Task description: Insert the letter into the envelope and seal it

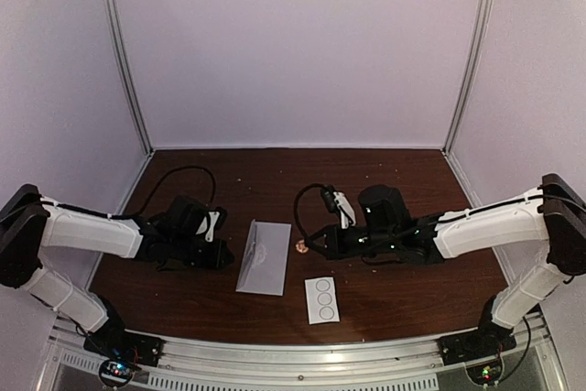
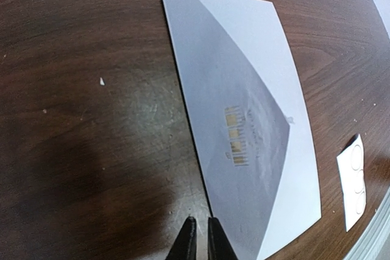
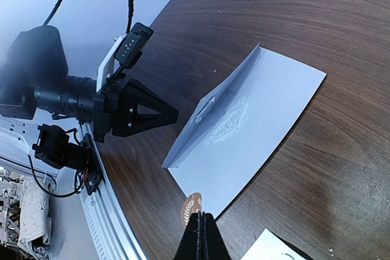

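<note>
Between the right gripper's pinched-shut fingers, a small round copper-brown paper seal is hanging just right of the pale grey-white rectangular paper envelope. Left of the envelope, the left gripper is hovering, closed and empty. Sealing well likely means flattening the slightly raised flap, then pressing the seal over its tip. The envelope is lying between both grippers, its long axis running away from the bases and its flap pointing rightward.

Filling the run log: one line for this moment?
pale grey-white paper envelope: flat, flap folded | left tool: shut, beside its left edge | right tool: shut on small brown round sticker at right edge
</note>
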Controlling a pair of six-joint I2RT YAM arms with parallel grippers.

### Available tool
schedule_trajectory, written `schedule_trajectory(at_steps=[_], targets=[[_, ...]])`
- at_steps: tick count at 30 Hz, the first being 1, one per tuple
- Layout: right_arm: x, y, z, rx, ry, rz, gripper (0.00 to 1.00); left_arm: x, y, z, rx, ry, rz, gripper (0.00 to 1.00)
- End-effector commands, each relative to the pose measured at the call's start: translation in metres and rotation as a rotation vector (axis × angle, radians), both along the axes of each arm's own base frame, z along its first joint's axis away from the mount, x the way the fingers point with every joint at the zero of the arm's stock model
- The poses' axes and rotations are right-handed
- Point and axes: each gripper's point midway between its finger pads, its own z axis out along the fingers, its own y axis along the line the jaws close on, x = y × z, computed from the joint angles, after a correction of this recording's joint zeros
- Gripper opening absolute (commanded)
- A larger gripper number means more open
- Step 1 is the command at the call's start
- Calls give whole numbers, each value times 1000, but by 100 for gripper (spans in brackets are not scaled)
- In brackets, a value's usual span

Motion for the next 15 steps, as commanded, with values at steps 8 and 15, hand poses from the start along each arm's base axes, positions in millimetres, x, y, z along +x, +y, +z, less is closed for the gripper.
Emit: schedule_trajectory(at_steps=[8,15], targets=[[5,30,4,47,1,32,0,10,-38,14,-131,-55,-132,2],[9,44,-7,51,24,44,0,12,-47,11,-154,-48,-158,0]])
